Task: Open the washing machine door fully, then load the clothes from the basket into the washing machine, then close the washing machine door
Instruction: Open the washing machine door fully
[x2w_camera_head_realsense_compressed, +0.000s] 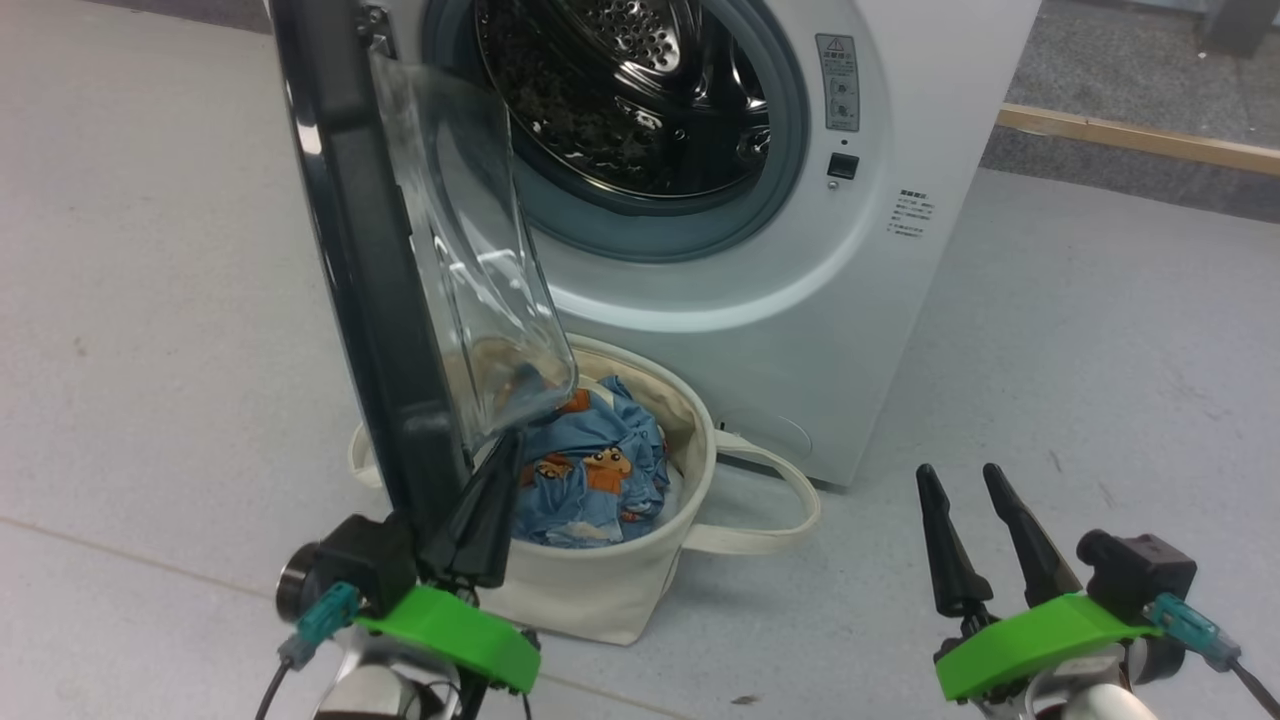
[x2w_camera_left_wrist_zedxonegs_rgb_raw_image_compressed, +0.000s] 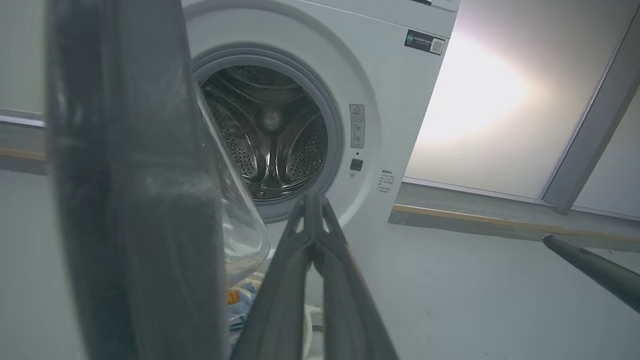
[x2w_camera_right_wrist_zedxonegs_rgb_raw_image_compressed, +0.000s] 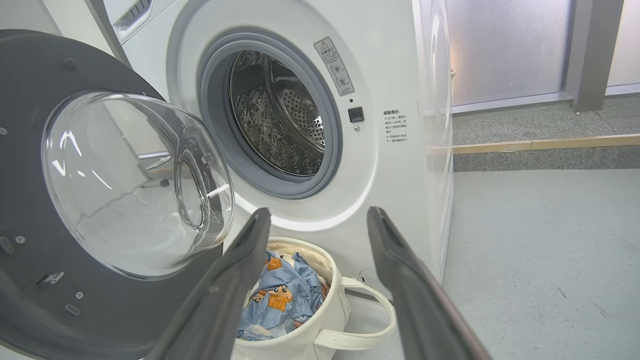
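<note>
Left pincer (x2w_camera_head_realsense_compressed: 508, 447) at 7 o'clock is closed on nothing beside the lower rim of the open washing machine door (x2w_camera_head_realsense_compressed: 370, 300), right pincer (x2w_camera_head_realsense_compressed: 958, 476) at 5 o'clock gapes empty, and the clothes (x2w_camera_head_realsense_compressed: 590, 470) lie in the basket (x2w_camera_head_realsense_compressed: 600, 590) at 6 o'clock of the washing machine (x2w_camera_head_realsense_compressed: 800, 300).

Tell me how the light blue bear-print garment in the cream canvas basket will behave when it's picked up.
The light blue bear-print fabric garment lies crumpled in folds, so it will probably hang floppy. It looks thin, likely light for its bulk. A pinch may lift only one fold first.
</note>
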